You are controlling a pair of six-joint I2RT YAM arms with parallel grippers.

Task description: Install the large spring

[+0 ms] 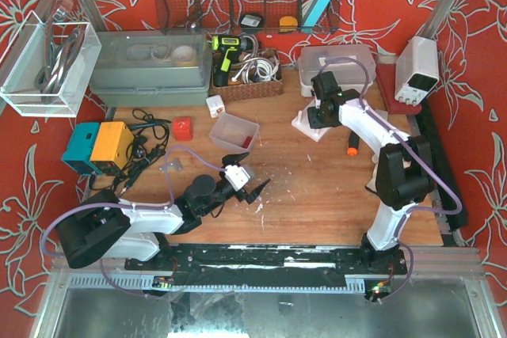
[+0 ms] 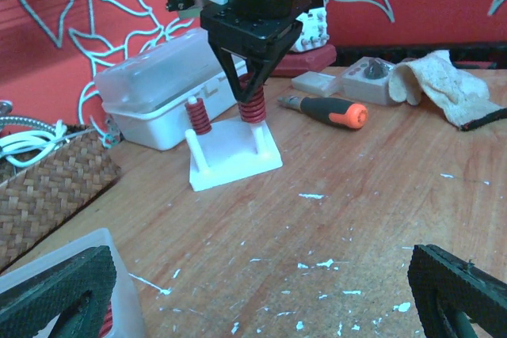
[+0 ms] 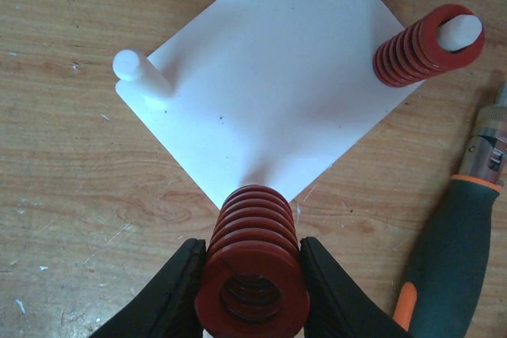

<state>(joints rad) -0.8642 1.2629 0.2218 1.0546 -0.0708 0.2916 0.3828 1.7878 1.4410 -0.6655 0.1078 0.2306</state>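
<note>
Bin (image 1: 224, 127) holds red parts (image 1: 246, 142) while right tool (image 3: 252, 279) clamps large spring (image 3: 253, 227).

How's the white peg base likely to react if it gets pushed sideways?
Probably slides: the peg base looks like thin, light plastic, no clamp visible, on smooth table. Unlikely to tip, being wide and flat. Its bare peg looks slim, might flex if the red spring snags it.
</note>
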